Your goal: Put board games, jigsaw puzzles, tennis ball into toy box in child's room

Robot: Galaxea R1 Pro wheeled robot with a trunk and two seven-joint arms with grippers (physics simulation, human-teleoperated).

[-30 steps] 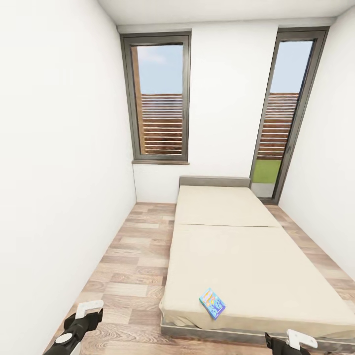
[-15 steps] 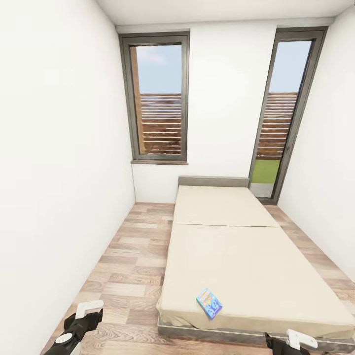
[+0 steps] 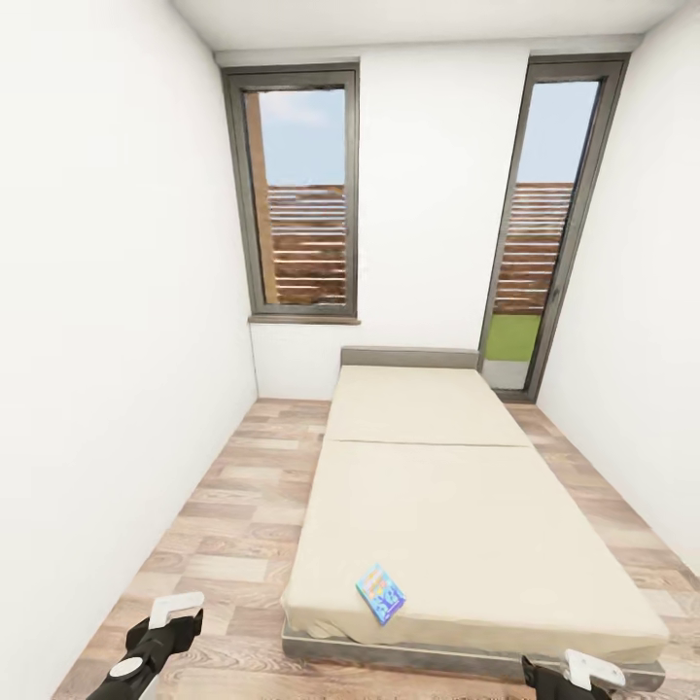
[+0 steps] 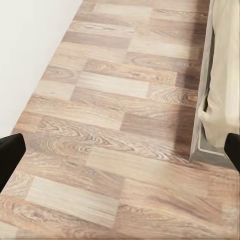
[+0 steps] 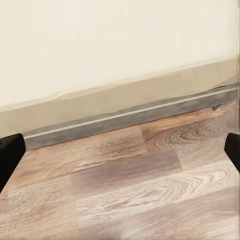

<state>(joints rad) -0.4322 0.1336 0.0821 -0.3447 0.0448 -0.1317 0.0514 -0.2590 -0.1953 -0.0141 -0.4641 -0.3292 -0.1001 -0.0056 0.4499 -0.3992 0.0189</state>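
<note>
Here the left gripper has its two black fingertips at opposite edges of its wrist view, spread wide with nothing between them but bare wood-plank floor and a corner of the bed at the right. The right gripper is spread just as wide, its dark tips at both edges of its own view, empty, above planks that run up to the bed's grey frame.

In the head view the left gripper sits low at the left over the floor, and the right gripper low at the right, just before the foot edge of the bed.

One board game, the small blue square box, lies flat on the beige cover near the bed's foot edge and closer to its left side, turned at an angle to the edges and short of overhanging them. Nothing else lies on the cover.

A strip of floor runs between the bed's left side and the white left wall, wide near the robot and reaching to the far wall. On the right, a narrower strip of floor separates the bed from the right wall. The low headboard stands against the far wall between a tall window and a taller glazed door.
</note>
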